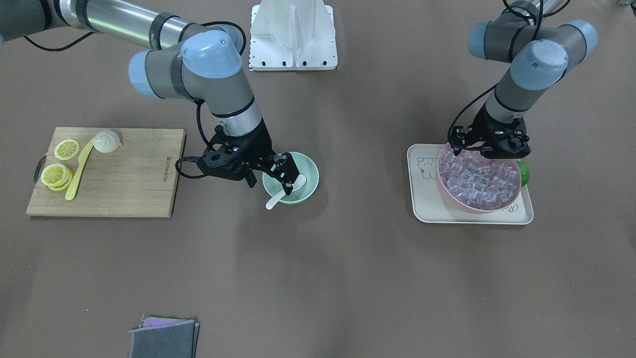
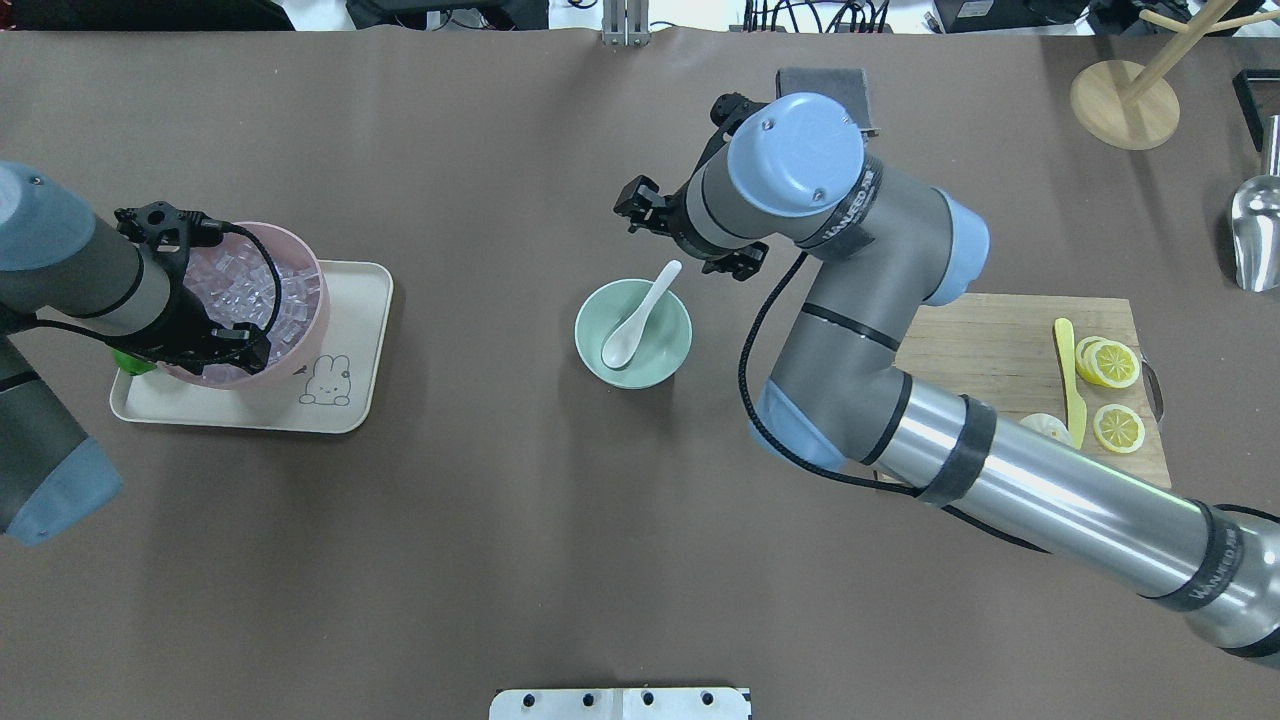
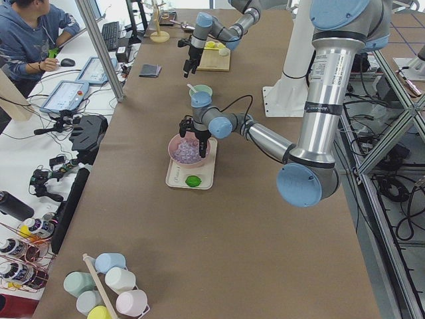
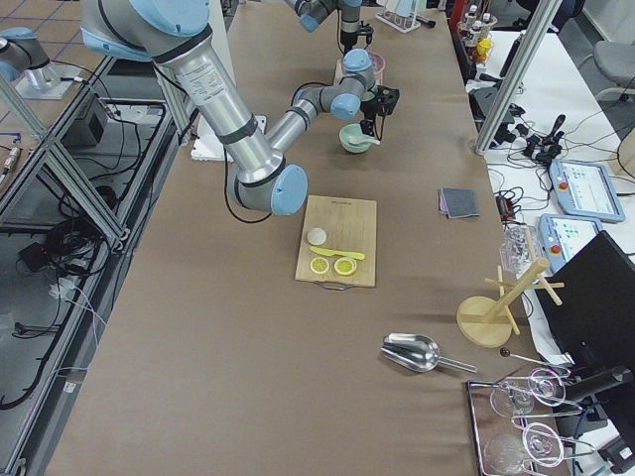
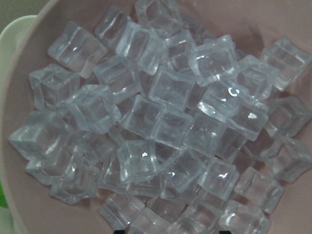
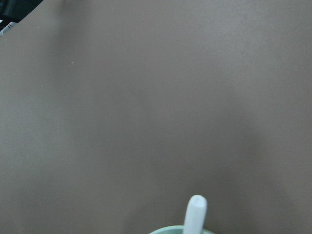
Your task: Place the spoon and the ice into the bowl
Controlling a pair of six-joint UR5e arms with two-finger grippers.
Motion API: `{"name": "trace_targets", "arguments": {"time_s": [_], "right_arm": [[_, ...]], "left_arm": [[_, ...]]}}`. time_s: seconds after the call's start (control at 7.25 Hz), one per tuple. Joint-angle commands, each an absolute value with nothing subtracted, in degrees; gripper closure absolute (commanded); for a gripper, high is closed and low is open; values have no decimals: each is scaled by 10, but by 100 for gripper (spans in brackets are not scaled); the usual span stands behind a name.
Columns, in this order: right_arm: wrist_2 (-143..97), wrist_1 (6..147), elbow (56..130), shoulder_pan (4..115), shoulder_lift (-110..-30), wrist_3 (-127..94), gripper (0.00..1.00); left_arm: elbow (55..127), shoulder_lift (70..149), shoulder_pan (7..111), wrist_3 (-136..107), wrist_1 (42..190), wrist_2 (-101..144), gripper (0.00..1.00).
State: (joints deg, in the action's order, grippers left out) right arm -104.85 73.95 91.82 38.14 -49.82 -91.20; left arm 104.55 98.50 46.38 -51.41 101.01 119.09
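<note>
The white spoon [image 1: 284,192] lies in the mint-green bowl [image 1: 311,172] with its handle leaning out over the rim; it also shows in the overhead view [image 2: 634,320] and its handle tip in the right wrist view [image 6: 196,213]. My right gripper [image 1: 276,179] hovers over the bowl's edge, open, apart from the spoon. The ice [image 5: 165,122] fills the pink bowl [image 1: 464,204] as several clear cubes. My left gripper [image 1: 489,151] points down just above the ice and looks open and empty.
The pink bowl stands on a cream tray [image 1: 427,209] beside a green object [image 1: 523,173]. A wooden cutting board [image 1: 129,184] holds a yellow knife [image 1: 79,171], lemon slices and a bun. A grey cloth [image 1: 164,338] lies at the table's operator-side edge.
</note>
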Motion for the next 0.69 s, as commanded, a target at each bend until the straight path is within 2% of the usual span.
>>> {"name": "trace_targets", "arguments": {"time_s": [0.0, 0.28, 0.41, 0.55], "right_arm": [[-1112, 773, 994, 427, -560, -855, 0], [-1156, 773, 1022, 458, -588, -842, 0], [-1171, 773, 1046, 468, -613, -824, 0], [-1198, 774, 1061, 493, -634, -810, 0]], "left_arm": [[1043, 985, 463, -514, 1010, 1190, 36], [1042, 986, 463, -514, 1006, 1190, 47], [1042, 986, 463, -515, 1005, 1189, 58], [1042, 986, 463, -515, 1005, 1190, 76]]}}
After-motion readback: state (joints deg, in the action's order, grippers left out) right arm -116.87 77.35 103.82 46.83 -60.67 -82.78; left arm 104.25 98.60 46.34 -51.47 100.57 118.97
